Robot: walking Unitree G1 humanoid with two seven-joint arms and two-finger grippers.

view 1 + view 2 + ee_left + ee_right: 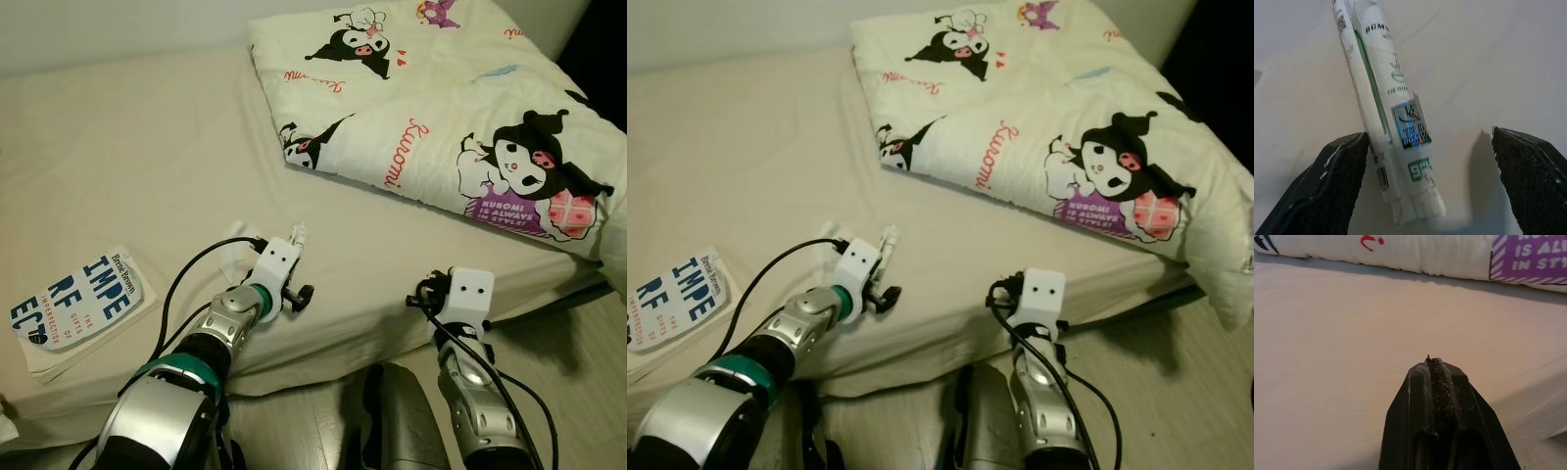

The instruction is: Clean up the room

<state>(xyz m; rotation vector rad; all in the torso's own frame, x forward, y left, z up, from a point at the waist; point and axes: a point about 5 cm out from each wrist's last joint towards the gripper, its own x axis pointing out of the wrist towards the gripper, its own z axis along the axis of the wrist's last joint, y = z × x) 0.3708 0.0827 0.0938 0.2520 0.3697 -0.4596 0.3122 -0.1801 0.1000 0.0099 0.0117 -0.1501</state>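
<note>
My left tool (1430, 161) is wide open around the tube (1386, 117) on the bed (147, 157), one finger touching it. The tube points straight away from the tool. My right tool (1437, 377) is closed and empty.

You are looking down on a beige bed sheet (754, 147). Take the folded cartoon-print quilt (1038, 127) as your landmark, lying at the far right of the bed. Your left arm reaches over the bed's near edge, and the white tube (888, 241) at its tip lies short of the quilt's near-left corner. Your right arm's white wrist block (1038, 294) sits below the quilt's near edge. A book (671, 294) lies well left of the quilt, at the bed's near-left edge.
</note>
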